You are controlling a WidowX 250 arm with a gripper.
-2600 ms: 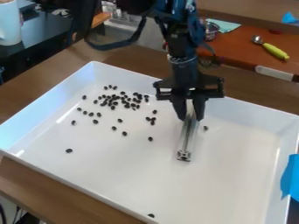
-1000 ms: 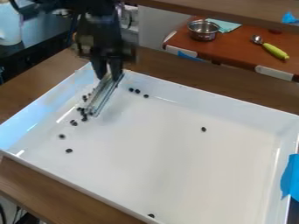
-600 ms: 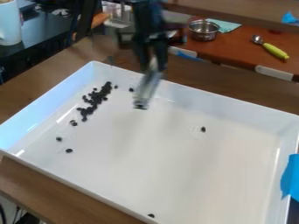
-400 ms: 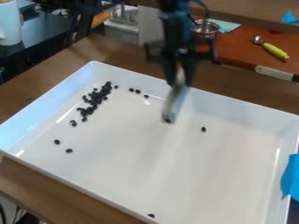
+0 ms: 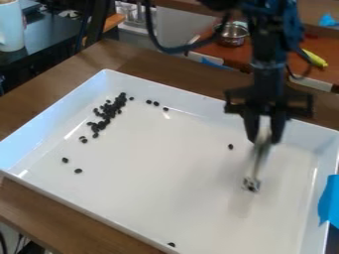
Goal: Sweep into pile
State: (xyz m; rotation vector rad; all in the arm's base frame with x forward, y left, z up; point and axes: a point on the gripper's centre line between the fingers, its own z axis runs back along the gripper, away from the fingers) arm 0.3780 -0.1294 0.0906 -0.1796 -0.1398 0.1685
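Wht tray (image 5: 152, 193) across most of my cam view, my gripper (image 5: 265, 139) over its R side, claw pinching slim metallic tool (image 5: 257, 166) angled down, dark bean cluster (image 5: 109, 113) in tray nr upper-L corner, few strays (image 5: 78, 170) around it, lone bean (image 5: 230, 147) just L of tool, another bean (image 5: 171, 244) by btm wall.
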